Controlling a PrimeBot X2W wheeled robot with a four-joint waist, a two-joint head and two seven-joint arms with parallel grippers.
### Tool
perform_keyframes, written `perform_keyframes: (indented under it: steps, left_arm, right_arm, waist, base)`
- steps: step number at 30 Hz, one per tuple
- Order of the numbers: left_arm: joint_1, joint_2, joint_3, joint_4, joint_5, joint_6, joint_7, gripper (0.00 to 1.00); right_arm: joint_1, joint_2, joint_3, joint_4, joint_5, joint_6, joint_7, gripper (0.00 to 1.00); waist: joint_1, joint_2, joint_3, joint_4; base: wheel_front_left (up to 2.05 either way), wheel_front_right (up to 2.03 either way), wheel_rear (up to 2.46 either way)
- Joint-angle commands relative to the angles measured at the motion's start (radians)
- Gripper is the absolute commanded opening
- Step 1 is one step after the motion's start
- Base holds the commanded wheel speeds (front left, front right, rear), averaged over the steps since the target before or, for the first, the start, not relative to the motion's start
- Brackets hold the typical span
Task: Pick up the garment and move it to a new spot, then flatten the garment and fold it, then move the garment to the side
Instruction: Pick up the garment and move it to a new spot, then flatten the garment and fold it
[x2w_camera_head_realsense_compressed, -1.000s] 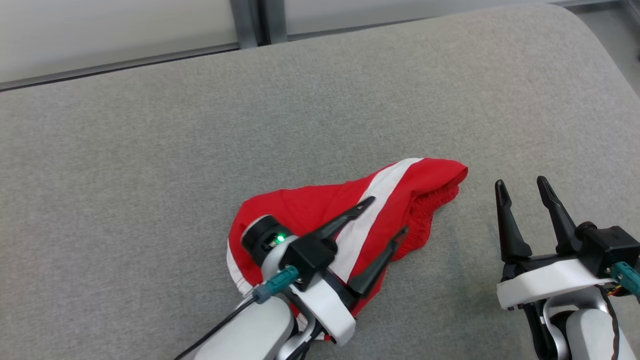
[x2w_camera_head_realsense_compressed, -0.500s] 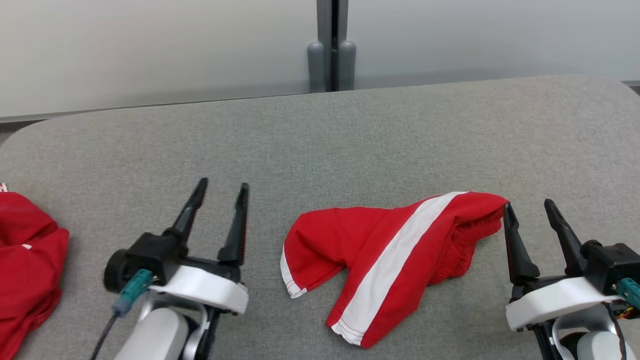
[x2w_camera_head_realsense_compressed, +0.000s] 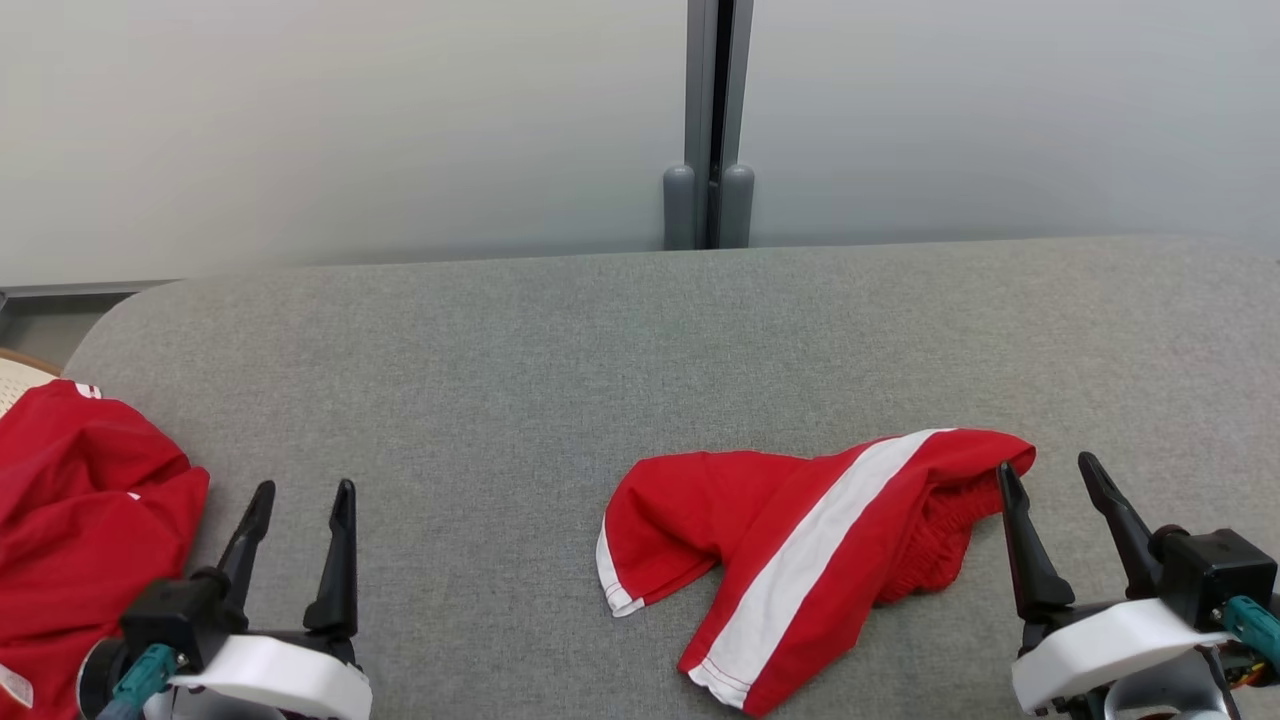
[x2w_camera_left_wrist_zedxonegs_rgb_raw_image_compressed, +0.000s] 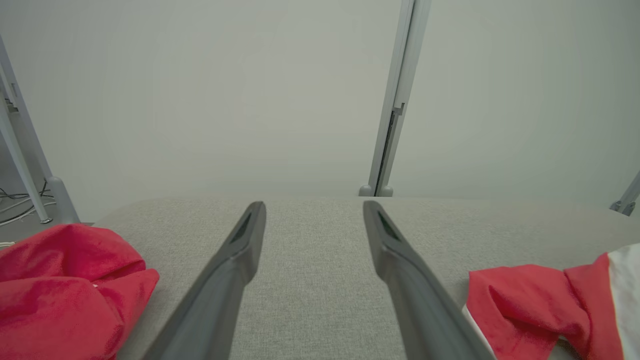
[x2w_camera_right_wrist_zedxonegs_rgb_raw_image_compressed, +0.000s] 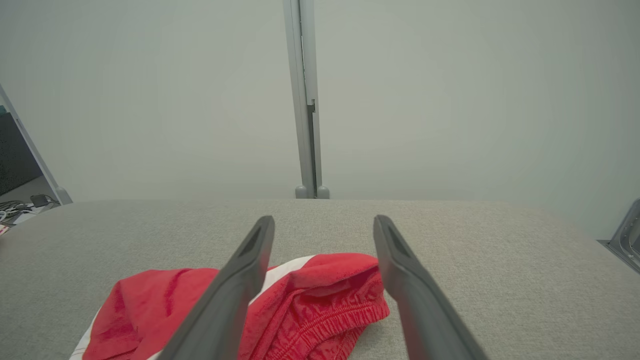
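Note:
The garment, red shorts with a white side stripe, lies crumpled on the grey padded table, right of centre. Its elastic waistband faces my right gripper, which stands open just right of it, with the left finger close to the cloth. In the right wrist view the garment lies beneath and behind the open right gripper. My left gripper stands open at the lower left, well apart from the garment. The left wrist view has that left gripper over bare table and the garment at the right edge.
A second red cloth heap lies at the table's left end, just left of my left gripper; it is the red cloth heap in the left wrist view. A pale partition wall with a grey post runs behind the table.
The head camera has tilted up and turned. My left gripper, open over the garment a second ago, has drawn away to the left. The garment lies much as it did.

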Motion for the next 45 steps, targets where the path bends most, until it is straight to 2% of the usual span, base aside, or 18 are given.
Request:
perform_keyframes:
  steps: [1,14,40,45]
  left_arm:
    - [0.017,0.003,-0.006,-0.004,0.007,-0.005,0.0,1.0]
    - [0.085,0.011,-0.044,-0.041,0.021,0.006,0.021,1.0]
    - [0.073,0.028,-0.061,-0.055,0.017,0.029,0.036,1.0]
    - [0.043,0.012,-0.115,-0.067,0.043,0.015,0.068,1.0]
  right_arm:
    - [0.018,-0.006,-0.002,-0.005,0.004,0.0,0.006,1.0]
    - [0.081,0.005,-0.007,-0.02,-0.002,0.0,0.023,1.0]
    - [0.078,0.014,-0.013,-0.023,-0.008,0.0,0.033,1.0]
    - [0.072,0.014,-0.014,-0.027,-0.008,0.0,0.034,1.0]
  waist:
    - [0.0,0.0,-0.011,0.0]
    - [0.0,0.0,-0.056,0.005]
    - [0.0,0.0,-0.053,0.013]
    - [0.0,0.0,-0.039,0.014]
  base:
    - [0.0,0.0,0.0]
    - [0.0,0.0,0.0]
    - [0.0,0.0,0.0]
    - [0.0,0.0,0.0]
